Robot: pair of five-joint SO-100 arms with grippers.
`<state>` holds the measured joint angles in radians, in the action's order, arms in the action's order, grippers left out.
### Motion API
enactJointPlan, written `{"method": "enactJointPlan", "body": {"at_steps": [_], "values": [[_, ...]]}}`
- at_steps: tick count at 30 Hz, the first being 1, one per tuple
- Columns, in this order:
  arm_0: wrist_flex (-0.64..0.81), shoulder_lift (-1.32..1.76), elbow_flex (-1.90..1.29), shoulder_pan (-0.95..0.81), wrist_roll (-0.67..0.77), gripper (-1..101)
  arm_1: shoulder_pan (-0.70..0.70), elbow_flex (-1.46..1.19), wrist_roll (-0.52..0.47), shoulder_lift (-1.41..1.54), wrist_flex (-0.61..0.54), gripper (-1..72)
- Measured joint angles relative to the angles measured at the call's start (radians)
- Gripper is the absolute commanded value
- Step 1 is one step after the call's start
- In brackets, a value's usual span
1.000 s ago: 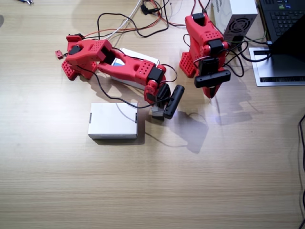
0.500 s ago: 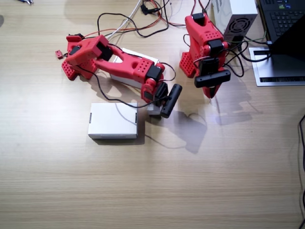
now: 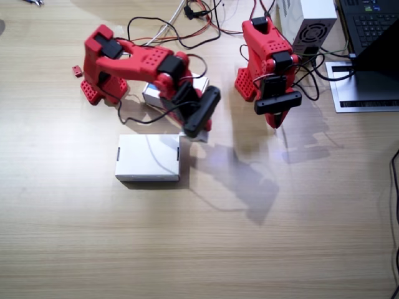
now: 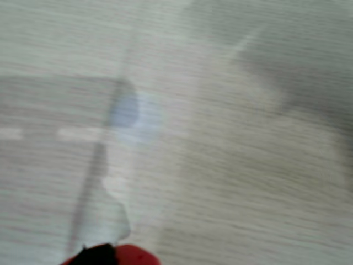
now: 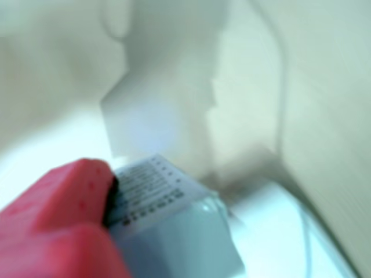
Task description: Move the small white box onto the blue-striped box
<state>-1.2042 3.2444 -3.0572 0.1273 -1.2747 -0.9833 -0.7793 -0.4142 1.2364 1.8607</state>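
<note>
Small white box (image 5: 174, 231), printed cardboard, clenched in red plastic right tool (image 3: 196, 121) above wood-grain table (image 3: 249, 237).

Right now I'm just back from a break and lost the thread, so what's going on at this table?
The right arm's claw is shut on the small white box and carries it above the wooden table, close to the large plain white box. The blue-striped box lies behind, mostly hidden under that arm, with a bit of its blue stripe visible on the part that shows. The left arm is folded by its base, its claw pointing down at the table and holding nothing; whether it is open is unclear.
</note>
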Motion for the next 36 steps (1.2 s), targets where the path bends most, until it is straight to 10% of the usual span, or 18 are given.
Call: {"method": "enactJointPlan", "body": {"at_steps": [7, 36], "values": [[0.0, 0.0, 0.0, 0.0, 0.0, 0, 0.249, -0.256, -0.091, 0.164, 0.0, 23.9], [0.049, 0.0, 0.011, 0.0, 0.06, 0, 0.382, -0.364, -0.13, 0.331, -0.008, 35.8]]}}
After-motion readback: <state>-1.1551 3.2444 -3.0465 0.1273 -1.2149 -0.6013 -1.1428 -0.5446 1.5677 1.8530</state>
